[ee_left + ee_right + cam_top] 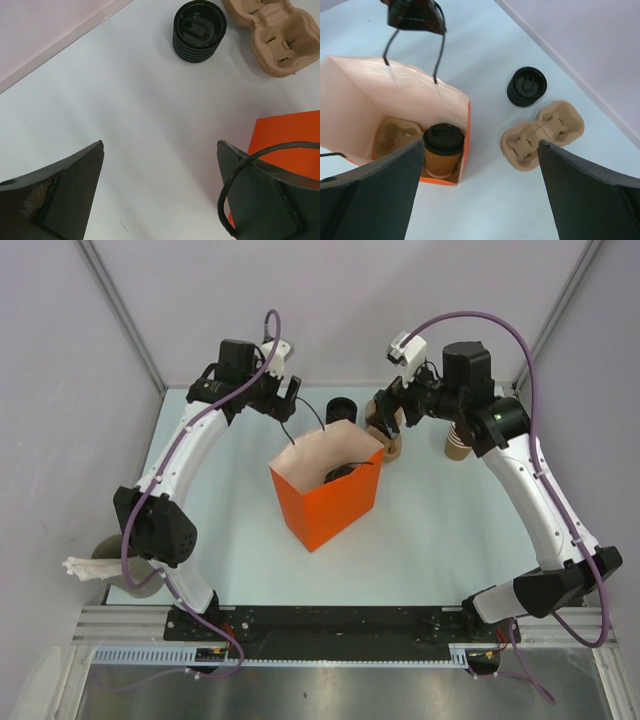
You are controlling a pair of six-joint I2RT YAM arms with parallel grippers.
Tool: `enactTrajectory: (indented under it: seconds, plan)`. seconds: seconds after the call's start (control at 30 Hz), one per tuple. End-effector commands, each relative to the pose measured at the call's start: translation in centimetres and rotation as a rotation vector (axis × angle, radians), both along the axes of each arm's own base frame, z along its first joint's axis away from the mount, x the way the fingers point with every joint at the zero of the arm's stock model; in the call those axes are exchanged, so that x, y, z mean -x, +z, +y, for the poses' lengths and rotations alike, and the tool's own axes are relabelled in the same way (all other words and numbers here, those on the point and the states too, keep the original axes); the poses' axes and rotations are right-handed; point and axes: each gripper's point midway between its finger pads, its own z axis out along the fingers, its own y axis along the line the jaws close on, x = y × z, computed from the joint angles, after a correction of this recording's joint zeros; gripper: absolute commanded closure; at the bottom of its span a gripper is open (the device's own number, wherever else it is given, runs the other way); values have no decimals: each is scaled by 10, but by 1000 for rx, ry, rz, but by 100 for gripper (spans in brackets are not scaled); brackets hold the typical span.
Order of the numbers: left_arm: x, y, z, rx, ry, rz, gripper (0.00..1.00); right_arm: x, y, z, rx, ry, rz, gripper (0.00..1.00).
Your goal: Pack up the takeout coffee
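Lidded cup (442,152) upright in bag (325,502), lids (340,408) at bag's 12 o'clock. Left gripper (160,145) released, handle (220,200) against finger (265,200); right gripper (481,142) released.

the bag (325,502) stands mid-table (450,540); inside it the lidded cup (443,150) sits in a carrier (395,137); behind the bag lies a stack of lids (526,87); a stack of carriers (542,134) just beside it to the right; the cup stack (458,445) farther right.

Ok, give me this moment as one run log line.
lidded cup: upright in orange bag | left gripper: open, bag handle hanging on finger | right gripper: open, empty
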Motion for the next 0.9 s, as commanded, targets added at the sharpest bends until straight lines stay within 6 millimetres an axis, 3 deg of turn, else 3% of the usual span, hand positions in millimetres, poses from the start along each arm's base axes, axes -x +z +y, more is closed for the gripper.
enactTrajectory:
  seconds: [0.0,0.27,0.53,0.87]
  plan:
    - [6,43,-9,17,-79,-101,1,1,20,-19,-70,-26,-63,0]
    - [8,46,-13,10,-119,-92,0,-18,-5,-57,-112,-112,-25,0]
    - [23,77,-18,58,-163,-155,0,-30,-31,-63,-123,-140,46,0]
    - [37,96,-26,86,-203,-184,1,-33,-45,-63,-132,-138,83,0]
